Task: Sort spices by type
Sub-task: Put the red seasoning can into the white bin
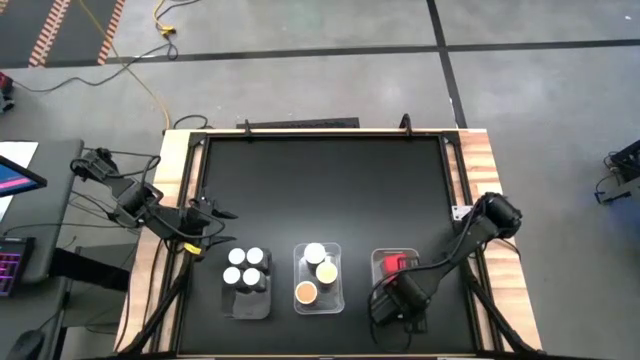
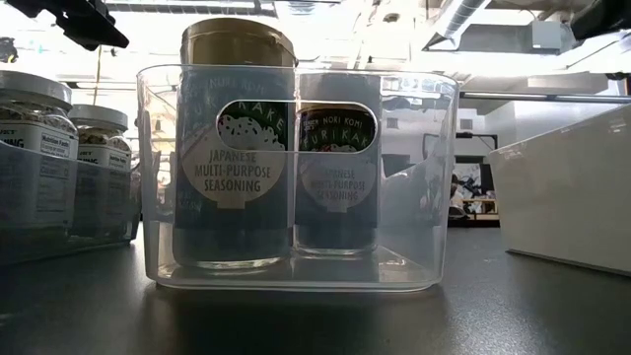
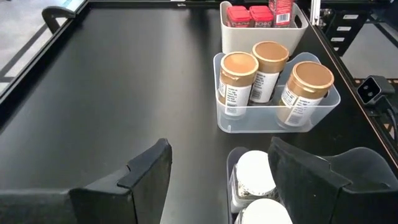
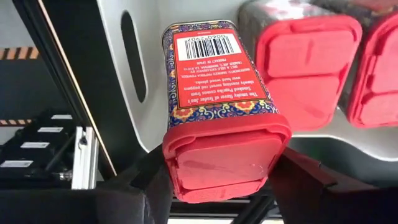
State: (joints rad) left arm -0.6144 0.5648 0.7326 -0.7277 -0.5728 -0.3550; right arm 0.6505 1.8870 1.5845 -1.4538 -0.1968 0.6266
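From my right gripper (image 4: 217, 186) outward: its fingers are clamped on the red cap of a red-capped spice tin (image 4: 214, 81), held over the white bin (image 4: 134, 37) where two more red-capped jars (image 4: 308, 68) already sit. I judge this the placing step, so I would lower it straight into the free gap, clear of the rim, before letting go. Farther left, the tan-lidded jars (image 1: 317, 272) fill the middle clear tray (image 1: 340, 303), the white-capped jars (image 1: 246, 267) theirs, with my left gripper (image 1: 207, 215) waiting half-open beside them.

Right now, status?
Right gripper shut on red-capped tin, over its tray. Left gripper open, empty, by white-cap jars. Nothing blocking.
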